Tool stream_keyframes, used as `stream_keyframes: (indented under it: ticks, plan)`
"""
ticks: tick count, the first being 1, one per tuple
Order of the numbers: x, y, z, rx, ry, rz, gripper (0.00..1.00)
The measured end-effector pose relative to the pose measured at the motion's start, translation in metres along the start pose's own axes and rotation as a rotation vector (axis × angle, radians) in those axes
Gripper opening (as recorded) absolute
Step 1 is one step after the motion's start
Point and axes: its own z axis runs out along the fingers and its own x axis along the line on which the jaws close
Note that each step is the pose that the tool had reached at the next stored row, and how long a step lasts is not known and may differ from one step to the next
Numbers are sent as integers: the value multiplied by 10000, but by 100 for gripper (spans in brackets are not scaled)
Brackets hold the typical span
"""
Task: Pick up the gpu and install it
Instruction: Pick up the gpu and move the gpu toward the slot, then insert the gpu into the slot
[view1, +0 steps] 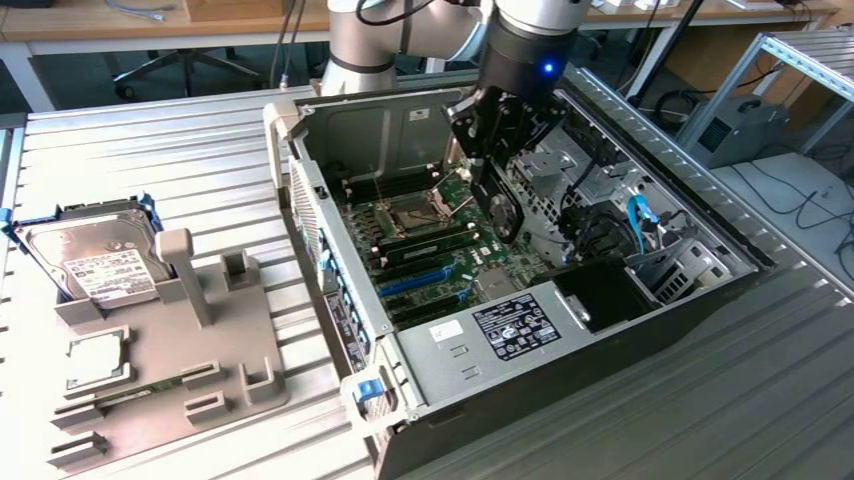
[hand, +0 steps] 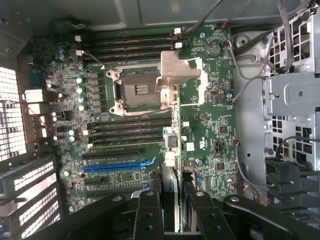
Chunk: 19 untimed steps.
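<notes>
At the exterior view's left, a hard drive (view1: 100, 262) is seen propped in a grey holder (view1: 174, 350) on the slatted desk (view1: 160, 150). Right of it, an open computer case (view1: 310, 190) is laid flat, motherboard (view1: 427, 245) exposed. Over the board, beside the CPU socket (hand: 137, 90), the gpu (view1: 502, 212) (hand: 177, 70) is gripped edge-on between the gripper's (view1: 491, 160) (hand: 170, 187) fingers.

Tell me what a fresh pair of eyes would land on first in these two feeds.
First, the arm reaching into the open computer case in the middle of the exterior view, its jaws closed on the gpu, held on edge over the motherboard. Next, the silver hard drive propped in the grey holder at the exterior view's left.
</notes>
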Motion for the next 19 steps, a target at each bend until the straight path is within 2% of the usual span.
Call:
stream_keyframes:
  ticks: [7, 19]
  plan:
    - [-9, 1, 43, 2, 0, 0, 27]
    - [-9, 1, 47, 0, 0, 0, 27]
